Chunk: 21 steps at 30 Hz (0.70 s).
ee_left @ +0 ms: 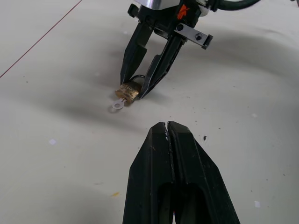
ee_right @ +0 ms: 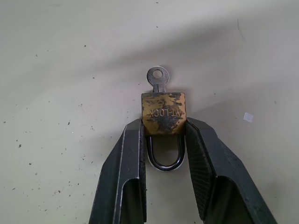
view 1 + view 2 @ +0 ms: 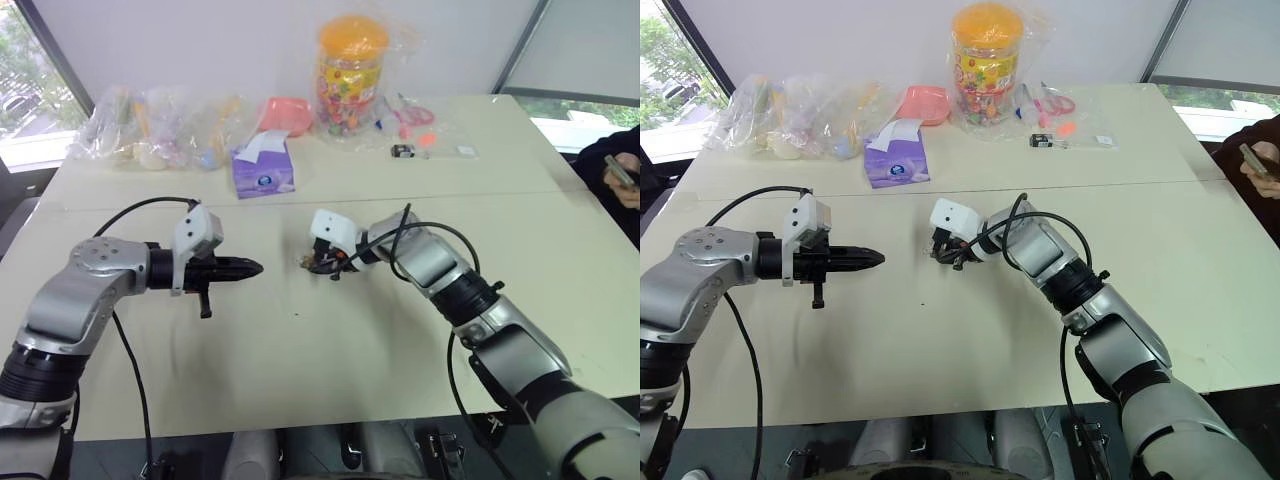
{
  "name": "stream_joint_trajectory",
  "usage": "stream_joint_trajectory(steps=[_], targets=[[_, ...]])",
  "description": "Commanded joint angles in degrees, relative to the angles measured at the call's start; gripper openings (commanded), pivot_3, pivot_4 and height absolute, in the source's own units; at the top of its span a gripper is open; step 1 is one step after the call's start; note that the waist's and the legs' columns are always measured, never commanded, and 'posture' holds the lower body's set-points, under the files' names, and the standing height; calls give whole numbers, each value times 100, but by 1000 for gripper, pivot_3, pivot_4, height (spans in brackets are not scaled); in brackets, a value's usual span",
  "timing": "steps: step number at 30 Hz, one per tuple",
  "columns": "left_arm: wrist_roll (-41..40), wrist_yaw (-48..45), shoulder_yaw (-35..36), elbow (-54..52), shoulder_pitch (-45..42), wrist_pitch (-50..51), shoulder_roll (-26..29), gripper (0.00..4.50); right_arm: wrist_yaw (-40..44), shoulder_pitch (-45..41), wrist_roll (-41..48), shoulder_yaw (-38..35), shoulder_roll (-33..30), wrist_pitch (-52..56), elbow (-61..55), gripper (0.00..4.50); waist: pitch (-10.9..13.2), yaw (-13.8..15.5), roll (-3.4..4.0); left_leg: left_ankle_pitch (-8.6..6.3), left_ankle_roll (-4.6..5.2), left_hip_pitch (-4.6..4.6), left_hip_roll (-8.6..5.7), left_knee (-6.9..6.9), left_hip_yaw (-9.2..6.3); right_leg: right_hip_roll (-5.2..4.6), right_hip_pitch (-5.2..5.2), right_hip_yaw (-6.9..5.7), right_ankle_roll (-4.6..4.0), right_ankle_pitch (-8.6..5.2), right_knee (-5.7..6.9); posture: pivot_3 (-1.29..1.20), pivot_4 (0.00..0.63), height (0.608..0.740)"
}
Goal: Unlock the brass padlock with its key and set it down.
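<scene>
My left hand (image 3: 255, 268) hovers over the tabletop (image 3: 300, 370) with its fingers pressed together and nothing between them, pointing toward the middle. Just beyond its tip, my right hand (image 1: 133, 91) is down on the tabletop, its two fingers closed against the sides of the padlock (image 2: 163, 113). The padlock lies flat between the fingertips, shackle (image 2: 165, 156) pointing back toward my wrist. The key (image 2: 158, 77) sticks out of the padlock's far end, its round head resting on the tabletop, clear of my fingers. Along the far edge sit clear bags (image 3: 150, 125), a purple tissue pack (image 3: 263, 172), a pink bowl (image 3: 285, 112) and a jar (image 3: 350, 75) of coloured bits. At the far right, a person's hand (image 3: 625, 185) holds a phone.
</scene>
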Motion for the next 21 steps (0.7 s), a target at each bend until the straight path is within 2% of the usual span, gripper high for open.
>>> stream_joint_trajectory(steps=[1, 4, 7, 9, 15, 20, 21], targets=[[-40, -24, 84, -6, -156, -69, -29, 0, -542, 195, -650, -7, -389, -973, -492, 654, 0, 11, 0, 0, 0, 0, 0, 0, 0, 0, 0, 0, 0, 0, 0, 0, 150, 740], [-326, -14, 133, 246, -498, 256, -276, 0, -1402, 478, -1626, -213, -1333, -2897, -1331, 654, 5, 128, 7, 4, -7, -16, -10, 2, -6, -12, -6, -9, 1, 0, -4, 0, 150, 740], [-544, -14, 70, 516, -929, 548, -594, 0, -2373, 790, -2230, -630, -1831, -3984, -1943, 654, 6, 142, 5, 4, -6, -17, -18, 4, 5, -20, -6, -1, 3, -1, -15, 0, 150, 740], [-652, -34, 33, 600, -1206, 719, -767, 0, -2581, 1029, -2501, -828, -2083, -4449, -2355, 654, 5, 132, 3, 4, -6, -17, -18, 4, 5, -16, -6, 1, 6, 0, -15, 0, 150, 740], [-1098, -23, 111, 965, -2025, 1372, -1196, 0, -2634, 1501, -2765, -1351, -2123, -4748, -3205, 654, 5, 19, 2, 13, -21, -11, -6, 3, -1, 6, -5, -2, 4, 0, -2, 0, 150, 740], [-1160, -9, 104, 1097, -2270, 1554, -1319, 0, -2535, 1588, -2917, -1494, -2022, -4779, -3342, 654, 5, 15, 2, 14, -23, -5, -6, 3, -7, 6, -2, 4, 4, 0, -1, 0, 150, 740], [-1175, -17, 113, 1110, -2280, 1569, -1321, 259, -2521, 1596, -2933, -1516, -2005, -4787, -3352, 654, 5, 22, 2, 14, -22, -5, -6, 3, -7, 6, -2, 4, 3, 0, -1, 0, 150, 740]])
